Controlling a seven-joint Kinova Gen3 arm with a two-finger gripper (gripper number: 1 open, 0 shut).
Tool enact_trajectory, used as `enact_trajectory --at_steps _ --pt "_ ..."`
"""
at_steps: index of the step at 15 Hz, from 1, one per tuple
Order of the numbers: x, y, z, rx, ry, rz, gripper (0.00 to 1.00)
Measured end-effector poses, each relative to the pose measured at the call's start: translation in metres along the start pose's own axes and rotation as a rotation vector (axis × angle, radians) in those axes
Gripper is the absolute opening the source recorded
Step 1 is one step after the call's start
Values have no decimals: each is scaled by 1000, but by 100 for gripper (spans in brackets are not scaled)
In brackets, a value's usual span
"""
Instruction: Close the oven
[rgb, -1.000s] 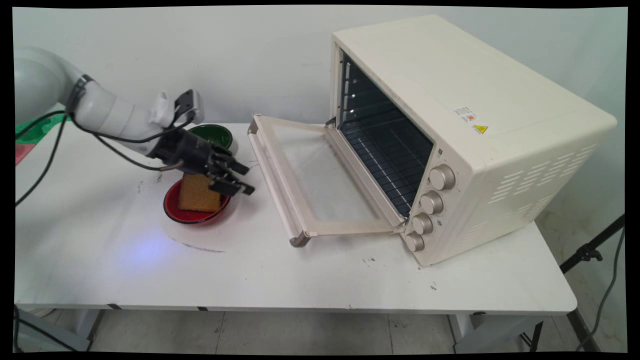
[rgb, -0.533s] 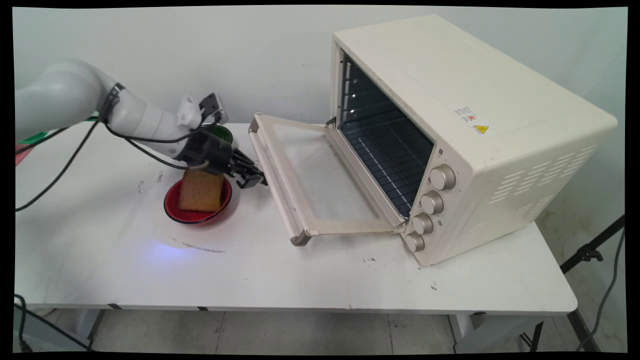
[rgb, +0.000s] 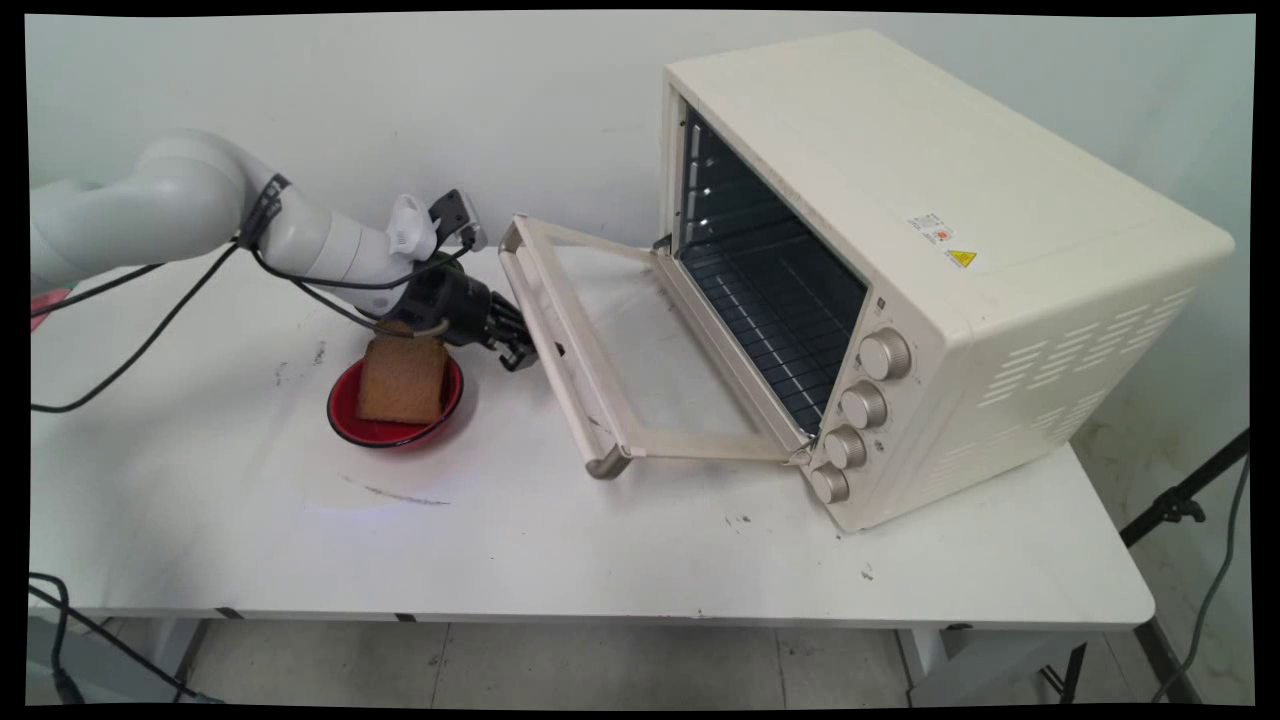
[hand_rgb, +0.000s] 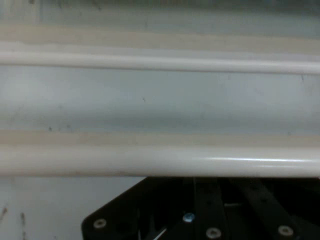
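Main view, sweeping from the left: the white arm (rgb: 200, 215) reaches across the table (rgb: 600, 560) with black cables (rgb: 150, 320) drooping off it. Just in front of it sits a red bowl (rgb: 350, 425) with a brown slice of bread (rgb: 403, 378) standing up inside. Right above the bread's far edge is the black gripper (rgb: 517, 350), and it's up against the underside of the oven door (rgb: 590, 340), close by the door's handle (rgb: 555, 360). The fingers are pressed together; they're tucked against the door. Up close, the hand view is filled by the pale handle bar (hand_rgb: 160, 162) just above the black linkage. The door hangs part-open, tilted up off the table. Further right, the cream toaster oven (rgb: 900, 250) stands with its dark rack (rgb: 770, 300) showing and four knobs (rgb: 860, 405) down its near front corner.
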Motion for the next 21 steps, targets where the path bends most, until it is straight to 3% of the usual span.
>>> enact_trajectory --at_steps 11,21 --pt "42 -4 -21 10 64 13 0" --pt "109 -8 -57 -7 170 41 0"
